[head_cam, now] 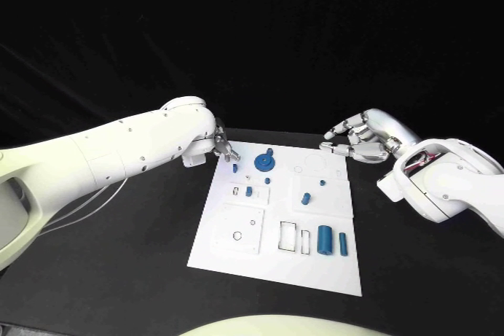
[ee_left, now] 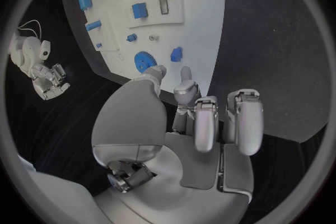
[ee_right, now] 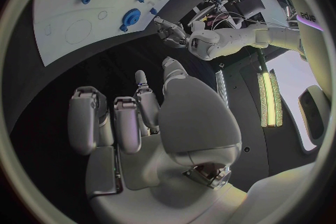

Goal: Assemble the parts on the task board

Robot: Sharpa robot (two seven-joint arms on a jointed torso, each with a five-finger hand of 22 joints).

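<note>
The white task board [head_cam: 244, 252] lies in the middle of the black table. A blue gear [head_cam: 265, 161] stands near its far edge, with a small blue piece [head_cam: 235, 168] just left of it. My left hand [head_cam: 223, 148] hovers over the board's far left corner, fingers apart and holding nothing; the gear [ee_left: 145, 60] and the small piece [ee_left: 176, 54] lie just beyond its fingertips [ee_left: 185, 74]. My right hand [head_cam: 357, 139] hangs past the board's far right corner, off the board, empty with loosely bent fingers [ee_right: 87, 117]. A large blue cylinder [head_cam: 325, 239] and a thin blue peg [head_cam: 342, 242] lie at the near right.
More blue pieces sit mid-board: a block [head_cam: 249, 192], a small knob [head_cam: 269, 181] and a short peg [head_cam: 306, 199]. Rectangular recesses [head_cam: 287, 236] and a round hole [head_cam: 237, 235] open in the near half. Black table [head_cam: 420, 263] surrounds the board.
</note>
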